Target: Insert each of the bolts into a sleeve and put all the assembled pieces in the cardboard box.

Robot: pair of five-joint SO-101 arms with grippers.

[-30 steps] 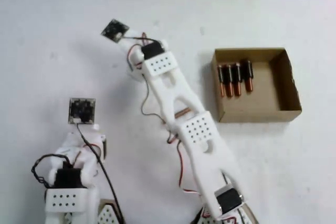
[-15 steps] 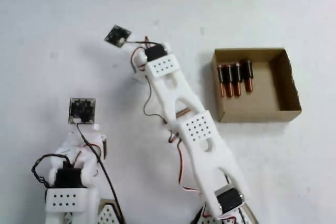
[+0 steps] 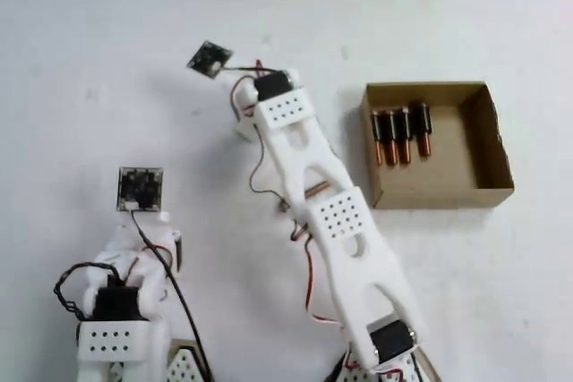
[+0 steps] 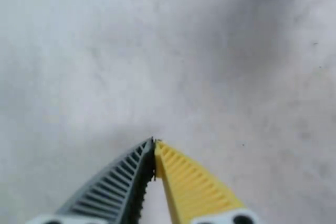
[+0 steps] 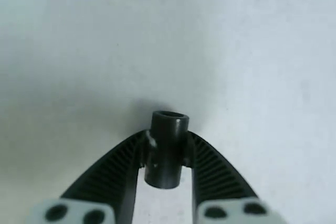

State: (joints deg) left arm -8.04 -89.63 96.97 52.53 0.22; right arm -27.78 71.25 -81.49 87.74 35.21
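Note:
A black sleeve [image 5: 167,148] stands between the black fingers of my right gripper [image 5: 165,139], which is shut on it above the bare white table. In the high view the right arm [image 3: 331,212] stretches from the front edge toward the table's middle, its wrist [image 3: 277,105] just left of the cardboard box [image 3: 488,140]. Four assembled pieces [image 3: 401,134], black sleeves with copper bolts, lie side by side in the box's left half. My left gripper [image 4: 154,142], one finger grey and one yellow, is shut on nothing over bare table at the front left [image 3: 134,248].
The white table [image 3: 89,69] spreads wide to the left and back. Red, black and orange wires [image 3: 304,239] run along the right arm. A dark edge with dim objects lies beyond the table's back.
The right arm's wrist has shifted a little to the right, toward the cardboard box, with the sleeve in its gripper. The left arm has kept still.

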